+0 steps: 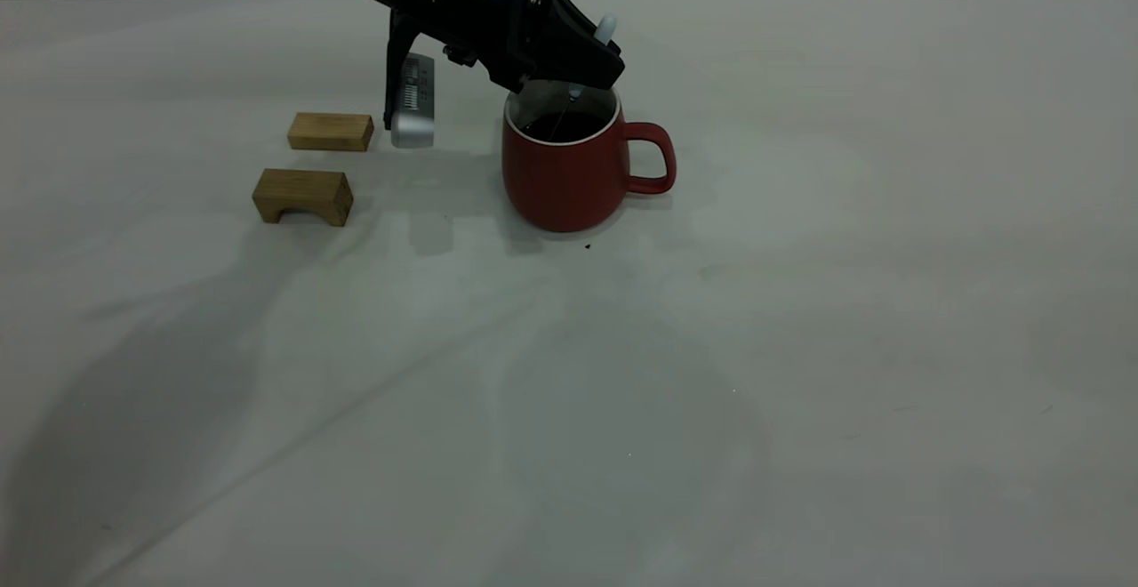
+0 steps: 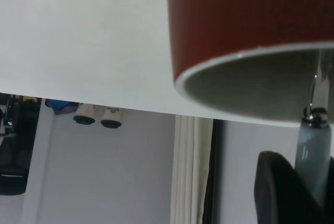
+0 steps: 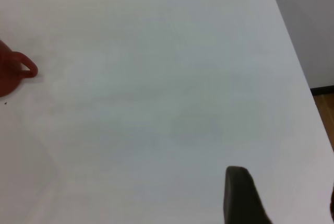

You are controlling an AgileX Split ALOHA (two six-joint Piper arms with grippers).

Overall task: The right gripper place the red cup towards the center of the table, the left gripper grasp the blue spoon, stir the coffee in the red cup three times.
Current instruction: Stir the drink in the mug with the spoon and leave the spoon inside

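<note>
Spillage is the main risk: the left gripper, pinching the blue spoon above the red cup near the table centre, could knock the rim and slop coffee. The right gripper sits well apart; its fingers are partly spread. No readable writing shows.

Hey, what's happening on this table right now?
The left claw holds the blue spoon by its handle, above the red cup near the middle of the table, with the spoon's metal end dipped into the coffee. The right claw hangs apart from the cup, over bare table. Two wooden blocks sit on the cup's side away from its handle.
</note>
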